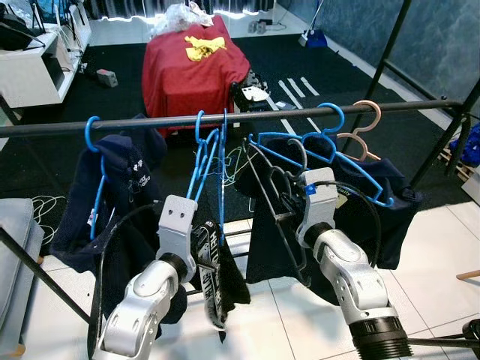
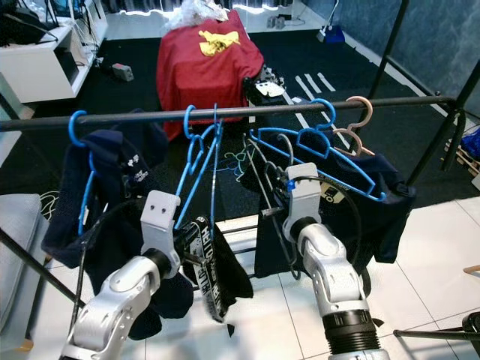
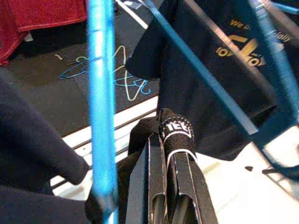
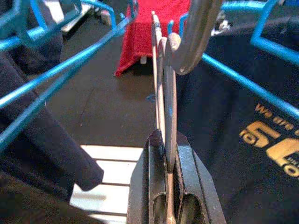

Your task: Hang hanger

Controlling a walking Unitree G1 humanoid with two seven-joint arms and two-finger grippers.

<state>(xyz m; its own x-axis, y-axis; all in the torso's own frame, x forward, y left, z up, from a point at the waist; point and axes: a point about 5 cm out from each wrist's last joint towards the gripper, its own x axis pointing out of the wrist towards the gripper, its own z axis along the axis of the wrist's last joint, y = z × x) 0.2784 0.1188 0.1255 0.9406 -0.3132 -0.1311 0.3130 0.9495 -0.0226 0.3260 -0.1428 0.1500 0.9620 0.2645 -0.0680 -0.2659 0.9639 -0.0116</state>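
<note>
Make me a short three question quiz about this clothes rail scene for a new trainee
1. True or false: the right gripper is shut on a grey hanger.
2. What colour is the cloth draped over the object behind the rail?
3. The left gripper grips: A) a pink hanger, B) a dark garment with white lettering, C) nothing.

Key: 1 true; 2 red; 3 B.

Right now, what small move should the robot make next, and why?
Probably raise the right end effector, shut on the grey hanger, toward the rail. The hanger's hook sits just below the rail, between blue hangers, not yet over it.
</note>
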